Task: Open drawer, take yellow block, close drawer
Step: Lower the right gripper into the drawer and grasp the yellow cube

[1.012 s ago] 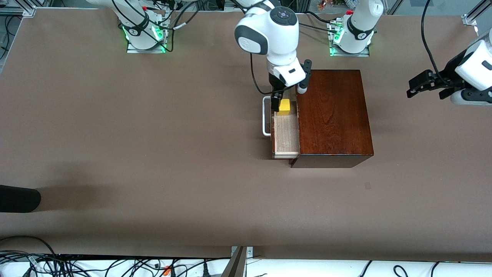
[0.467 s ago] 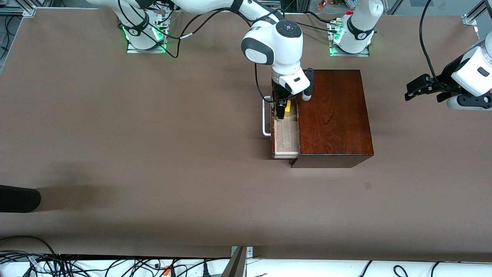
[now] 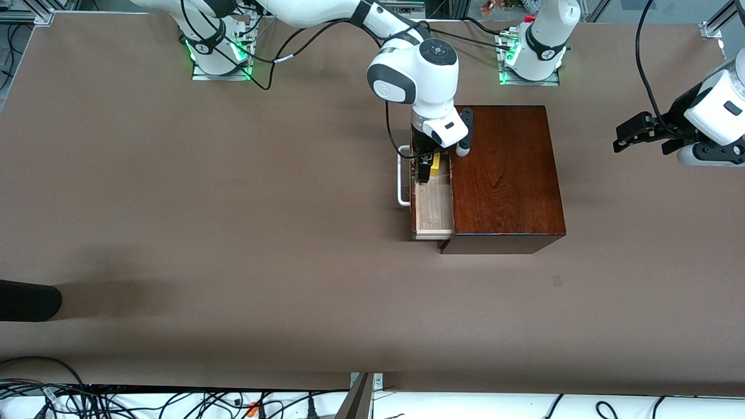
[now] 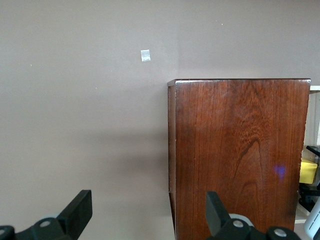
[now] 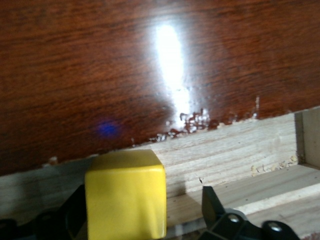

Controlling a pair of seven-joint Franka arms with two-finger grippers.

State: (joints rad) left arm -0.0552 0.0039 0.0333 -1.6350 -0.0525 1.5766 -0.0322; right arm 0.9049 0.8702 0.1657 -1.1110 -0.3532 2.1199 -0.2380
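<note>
The dark wooden box (image 3: 503, 174) stands mid-table with its drawer (image 3: 433, 212) pulled out toward the right arm's end, white handle (image 3: 401, 180) in front. The yellow block (image 3: 436, 163) sits in the drawer's end nearest the robots. My right gripper (image 3: 428, 169) is down in the drawer, open, its fingers on either side of the block (image 5: 125, 195); one finger is against it and the other (image 5: 212, 200) stands apart. My left gripper (image 3: 625, 135) waits open above the table at the left arm's end, facing the box (image 4: 240, 150).
A black object (image 3: 29, 299) lies at the table's edge at the right arm's end. A small tape patch (image 3: 557, 281) is on the table nearer the front camera than the box. Cables run along the front edge.
My right gripper has come down into the drawer and now straddles the yellow block. The left arm shifted slightly, then held still.
</note>
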